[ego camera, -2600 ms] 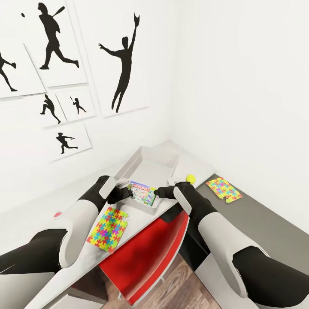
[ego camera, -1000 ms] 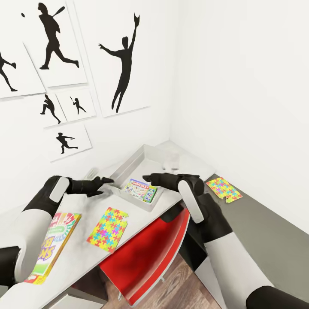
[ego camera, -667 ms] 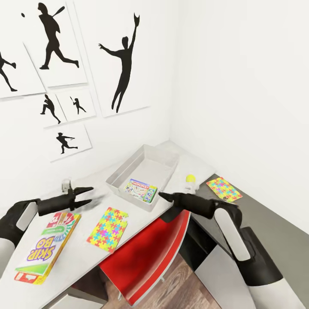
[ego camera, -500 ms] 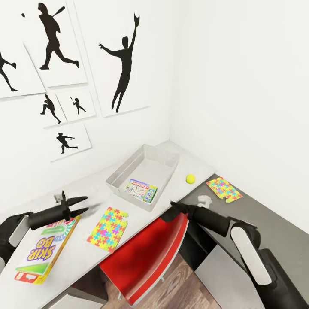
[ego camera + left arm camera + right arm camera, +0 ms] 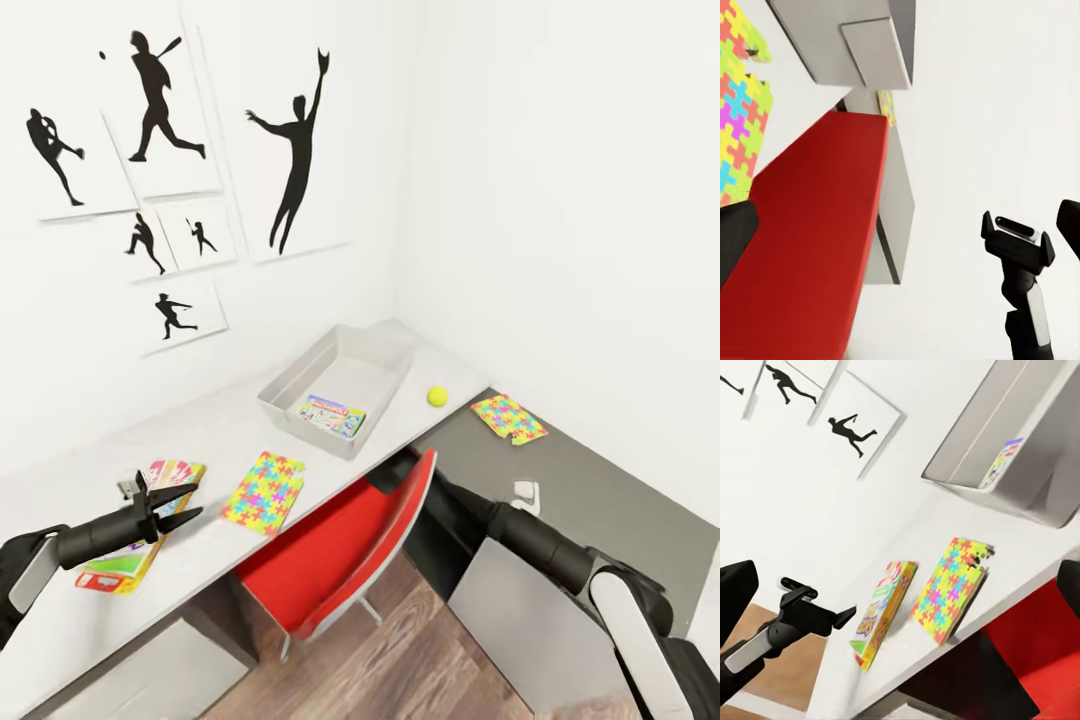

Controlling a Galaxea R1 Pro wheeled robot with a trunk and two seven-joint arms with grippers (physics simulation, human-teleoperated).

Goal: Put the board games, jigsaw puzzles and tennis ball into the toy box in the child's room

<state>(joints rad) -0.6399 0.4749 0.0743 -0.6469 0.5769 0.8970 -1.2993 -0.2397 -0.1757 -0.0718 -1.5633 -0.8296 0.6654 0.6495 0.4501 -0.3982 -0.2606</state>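
The toy box (image 5: 345,385) sits on the worktop (image 5: 210,440) with one board game (image 5: 331,415) inside, camera now pulled back, and the left gripper (image 5: 176,497) has retreated, fingers spread wide and empty over the Skip-Bo game (image 5: 140,525), while the right gripper, drawn back to the right of the red chair (image 5: 340,560), I cannot tell.

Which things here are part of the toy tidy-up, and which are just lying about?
Part of the job: toy box, board game inside it, board game on table, two jigsaw puzzles, tennis ball, table.

Just there: red chair, wall posters.
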